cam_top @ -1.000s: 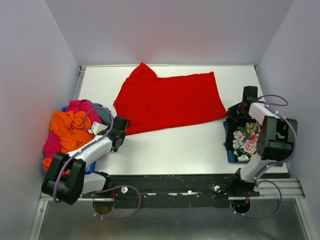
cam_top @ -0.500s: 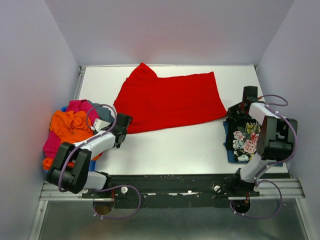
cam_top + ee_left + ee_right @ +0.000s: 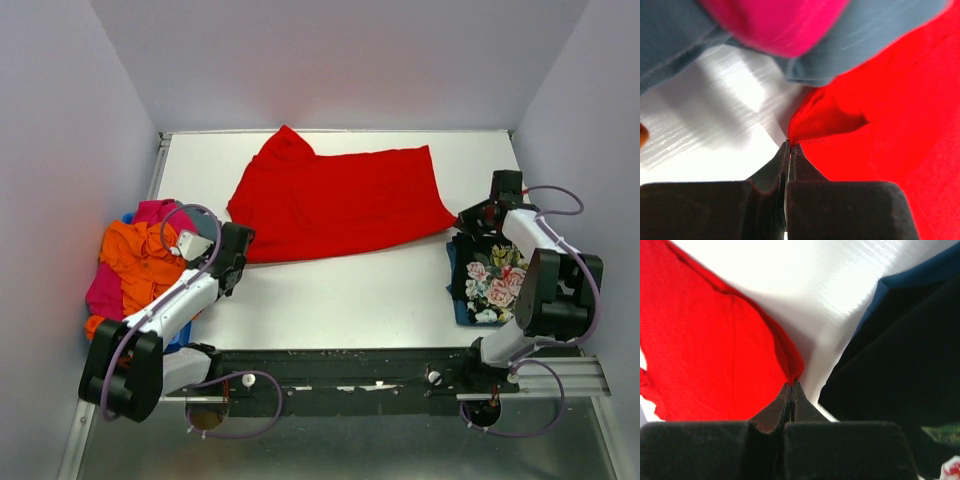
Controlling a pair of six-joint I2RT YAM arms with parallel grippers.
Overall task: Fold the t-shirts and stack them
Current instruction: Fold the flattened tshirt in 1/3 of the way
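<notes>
In wrist views — tools [image 3: 789, 148] [image 3: 791, 386] nip red tee [image 3: 900, 125]

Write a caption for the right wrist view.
Right end effector shut on a corner of the red t-shirt, beside the black t-shirt.

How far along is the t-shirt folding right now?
Looks done: the floral tee lies folded at the right. In hand: the red t-shirt lies folded in half lengthwise, the left gripper and right gripper each pinching a near corner. Remaining: folding it further, then the crumpled orange tee and pink tee heaped at the left.
</notes>
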